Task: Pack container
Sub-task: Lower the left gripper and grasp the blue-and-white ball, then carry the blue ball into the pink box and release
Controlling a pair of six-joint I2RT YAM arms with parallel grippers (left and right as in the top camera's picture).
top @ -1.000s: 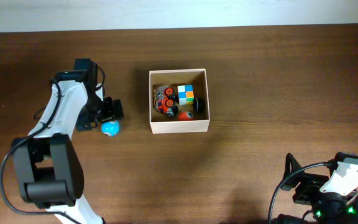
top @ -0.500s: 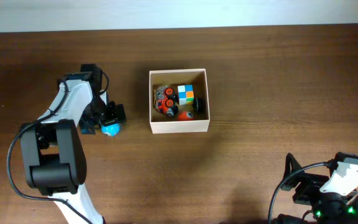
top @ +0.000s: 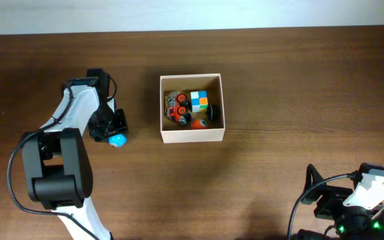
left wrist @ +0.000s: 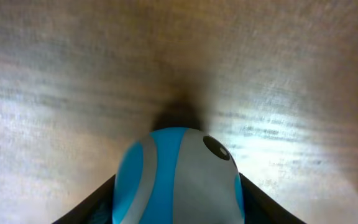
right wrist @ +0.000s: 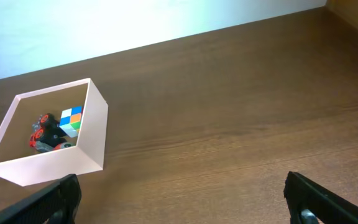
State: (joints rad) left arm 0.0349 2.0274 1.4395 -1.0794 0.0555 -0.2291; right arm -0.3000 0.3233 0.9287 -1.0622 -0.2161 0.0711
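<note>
Though square, container [top: 192, 137] open-side up.

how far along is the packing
Done: the container holds a colour cube and a toy car. In hand: the left hand appears to grip the blue ball, beside the container. Left: lifting the ball in. The right hand is open, idle.

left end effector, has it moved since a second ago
Yes. The left end effector has lowered onto the blue ball, staying about level with the container's front wall.
</note>
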